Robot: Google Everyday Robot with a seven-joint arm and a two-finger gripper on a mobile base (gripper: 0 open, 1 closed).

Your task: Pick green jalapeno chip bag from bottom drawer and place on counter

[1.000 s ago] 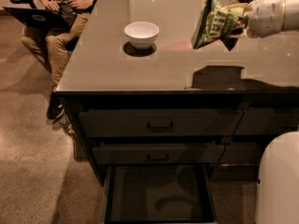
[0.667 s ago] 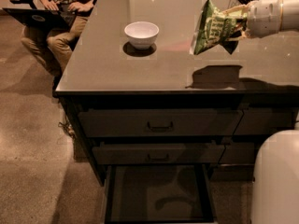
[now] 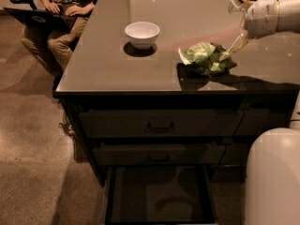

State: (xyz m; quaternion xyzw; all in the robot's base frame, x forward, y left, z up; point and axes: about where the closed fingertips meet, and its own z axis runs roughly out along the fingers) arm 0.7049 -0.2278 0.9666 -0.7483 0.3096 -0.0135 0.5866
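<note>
The green jalapeno chip bag [image 3: 206, 57] lies crumpled on the counter [image 3: 103, 55], right of centre near the front edge. My gripper [image 3: 221, 23] hangs just right of and above the bag, open, its two pale fingers spread wide. The lower fingertip [image 3: 225, 54] is at the bag's right edge; I cannot tell if it touches. The bottom drawer [image 3: 159, 196] is pulled out below the cabinet, and its dark floor is bare.
A white bowl [image 3: 142, 33] stands on the counter left of the bag. Two shut drawer fronts with bar handles [image 3: 161, 126] sit above the open drawer. A seated person with a laptop [image 3: 33, 15] is at the far left. My white base [image 3: 274, 177] fills the lower right.
The bag was held up above the counter in the gripper; now it lies on the counter and the gripper has opened and let it go.
</note>
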